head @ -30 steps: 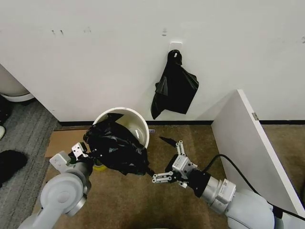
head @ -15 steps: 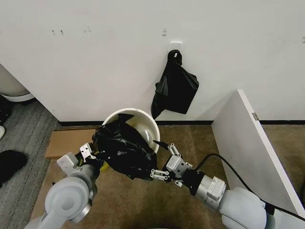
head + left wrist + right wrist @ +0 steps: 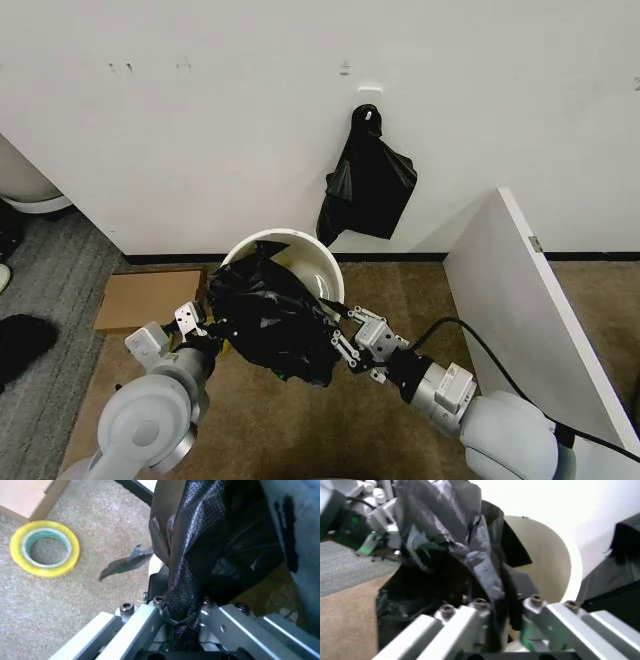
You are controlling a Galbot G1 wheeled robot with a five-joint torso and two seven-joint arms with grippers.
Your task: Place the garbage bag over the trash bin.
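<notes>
The cream-white trash bin (image 3: 300, 250) stands on the floor by the wall. The crinkled black garbage bag (image 3: 272, 322) hangs bunched over its near rim and down its front. My left gripper (image 3: 207, 323) is at the bag's left side, shut on a twisted fold of the garbage bag (image 3: 185, 573). My right gripper (image 3: 343, 337) is at the bag's right edge, with the plastic pinched between its fingers. In the right wrist view the garbage bag (image 3: 445, 536) rises from the right gripper (image 3: 505, 609), with the bin's inner wall (image 3: 545, 562) behind it.
A smaller black bag bundle (image 3: 368, 185) hangs from a wall hook above the bin. A flat cardboard piece (image 3: 140, 300) lies on the floor at the left. A yellow tape roll (image 3: 45, 549) sits near the left gripper. A white panel (image 3: 525, 300) leans at the right.
The bin and bag have shifted right along the wall, with my left gripper following. My right gripper, open a second ago, has moved in and shut on the bag's right edge.
</notes>
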